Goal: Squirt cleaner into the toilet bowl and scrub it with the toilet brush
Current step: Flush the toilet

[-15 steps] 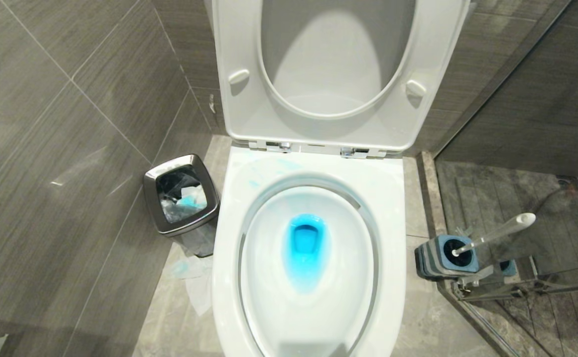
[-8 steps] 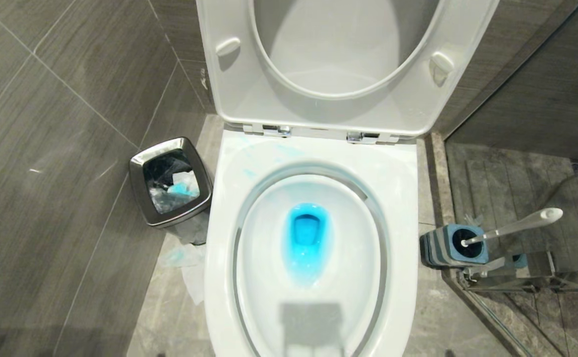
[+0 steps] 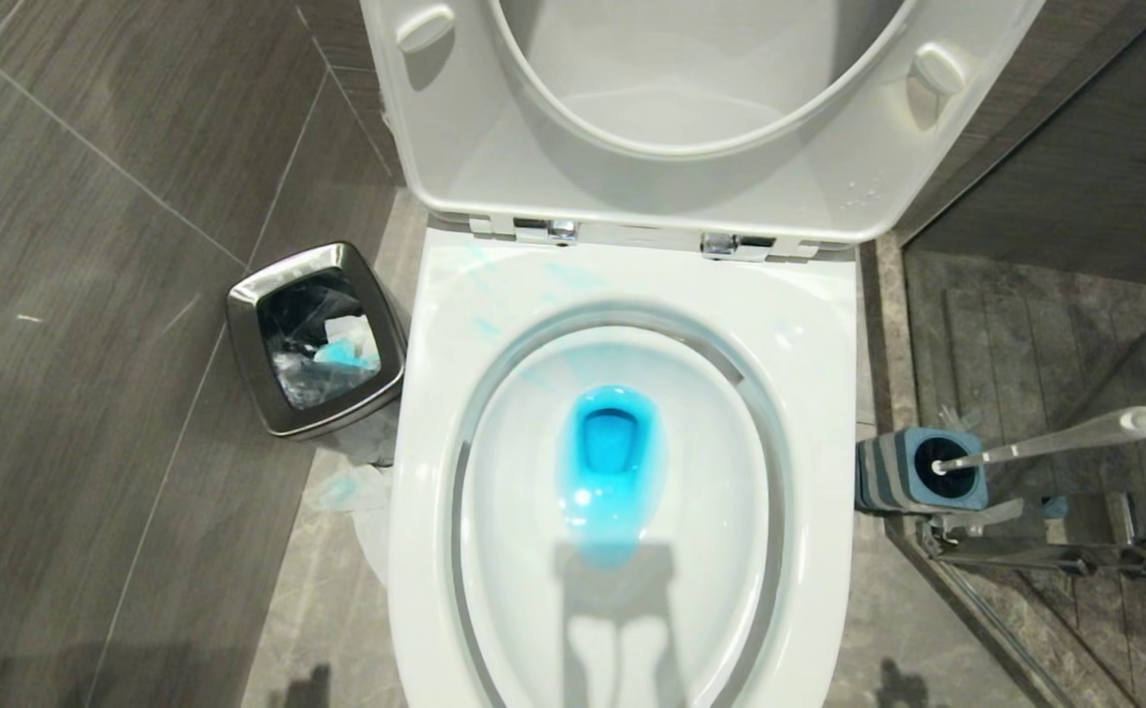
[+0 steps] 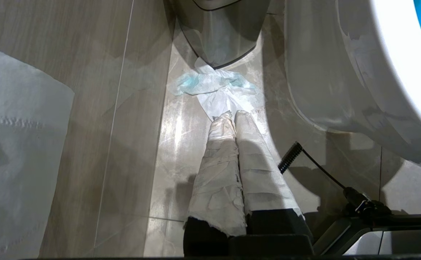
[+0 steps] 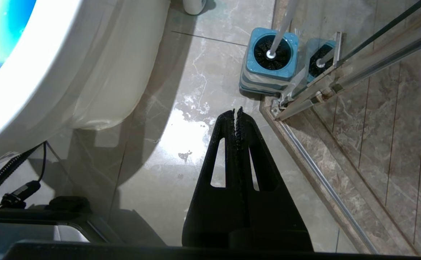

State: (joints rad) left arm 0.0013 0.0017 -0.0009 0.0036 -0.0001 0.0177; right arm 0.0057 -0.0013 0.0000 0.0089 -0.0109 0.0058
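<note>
The toilet bowl (image 3: pixel 823 393) fills the middle of the head view, its seat and lid (image 3: pixel 494 167) raised. Blue cleaner (image 3: pixel 607 462) tints the water, and pale blue streaks mark the back rim. The toilet brush (image 3: pixel 1055 442) leans in its grey-and-blue holder (image 3: pixel 912 472) on the floor to the bowl's right. My left gripper (image 4: pixel 233 115), wrapped in white tape, hangs shut and empty over the floor beside the bowl's outer wall (image 4: pixel 340 72). My right gripper (image 5: pixel 237 112) is shut and empty, a short way from the brush holder (image 5: pixel 270 59).
A square steel bin (image 3: pixel 312 339) with tissues stands left of the bowl, and blue-stained tissue (image 4: pixel 214 85) lies on the floor before it. A glass shower partition with a metal frame (image 3: pixel 1025 556) runs right behind the brush holder. A white paper roll (image 4: pixel 15 162) hangs by the left wall.
The whole head view has shifted: the camera has tipped down and come closer, so the toilet looks larger. Nothing in the scene has moved.
</note>
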